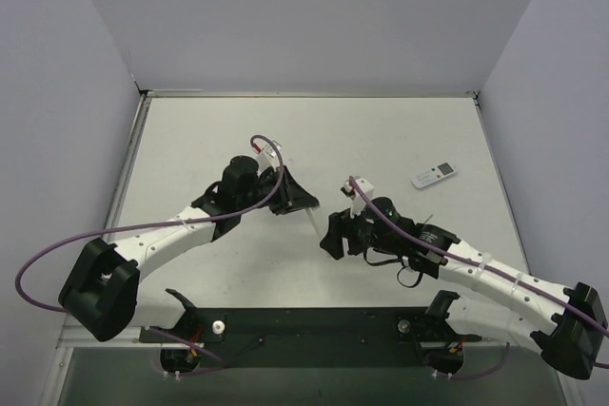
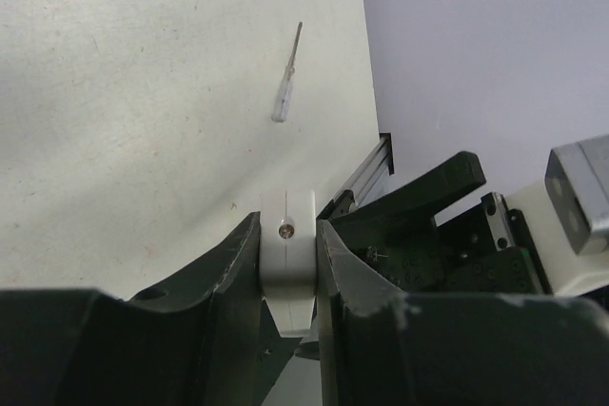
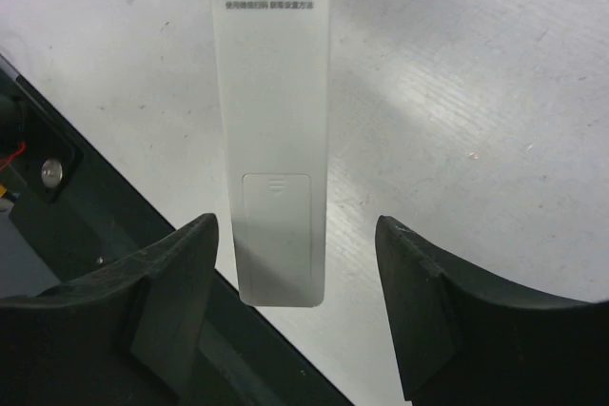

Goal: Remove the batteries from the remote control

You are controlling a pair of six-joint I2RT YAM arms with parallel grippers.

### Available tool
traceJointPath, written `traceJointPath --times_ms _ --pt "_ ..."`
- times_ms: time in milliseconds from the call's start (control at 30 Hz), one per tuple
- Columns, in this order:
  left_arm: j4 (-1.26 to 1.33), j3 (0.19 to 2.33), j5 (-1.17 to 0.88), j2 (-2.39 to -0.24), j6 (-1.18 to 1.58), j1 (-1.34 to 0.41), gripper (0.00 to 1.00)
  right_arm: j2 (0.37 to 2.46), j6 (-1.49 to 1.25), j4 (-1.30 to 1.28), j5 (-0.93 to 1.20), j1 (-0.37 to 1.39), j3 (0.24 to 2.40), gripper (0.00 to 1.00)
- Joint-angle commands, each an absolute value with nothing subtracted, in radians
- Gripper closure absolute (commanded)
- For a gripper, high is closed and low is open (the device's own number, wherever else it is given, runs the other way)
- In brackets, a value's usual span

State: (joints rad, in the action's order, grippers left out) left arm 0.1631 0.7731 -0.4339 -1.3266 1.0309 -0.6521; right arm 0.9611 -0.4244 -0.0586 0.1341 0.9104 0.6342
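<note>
- Left gripper (image 2: 288, 230) — clamped tight on one end of the slim white remote control (image 3: 271, 92).
- Right gripper (image 3: 297, 230) — jaws spread wide, one either side of the remote's free end.
- Battery cover (image 3: 276, 202): closed, batteries hidden.
- Second remote (image 1: 433, 176) and screwdriver (image 2: 285, 78) lie on the table (image 1: 209, 140).

A thin screwdriver (image 2: 285, 83) and a short white handset (image 1: 434, 176) lie on the table (image 1: 238, 130).

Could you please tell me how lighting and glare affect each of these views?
Top view: even, soft light, no glare on the table. Left wrist view: the dark fingers lose detail, the remote between them is clear. Right wrist view: glare whitens the table beside the remote.
</note>
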Motion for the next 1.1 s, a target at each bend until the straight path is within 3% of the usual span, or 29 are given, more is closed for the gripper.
traceJointPath --times_ms 0,133,300,700,967,1067 --pt "0.244 0.752 -0.495 -1.313 0.990 -0.591 1.00 0.950 -0.504 -0.060 0.087 0.885 0.687 0.31" --pt "0.239 0.704 -0.473 -1.255 0.960 -0.499 1.00 0.916 -0.669 -0.008 0.233 0.745 0.641 0.08" --pt "0.450 0.572 -0.436 -1.163 0.997 -0.463 1.00 0.945 -0.802 0.112 0.334 0.690 0.626 0.06" --pt "0.733 0.437 -0.405 -1.091 1.100 -0.456 1.00 1.149 -1.045 0.426 0.506 0.650 0.594 0.18" --pt "0.647 0.471 -0.391 -1.071 1.092 -0.456 1.00 1.181 -1.120 0.481 0.517 0.650 0.565 0.22" --pt "0.658 0.469 -0.374 -1.066 1.108 -0.456 1.00 1.174 -1.149 0.491 0.514 0.650 0.551 0.31"
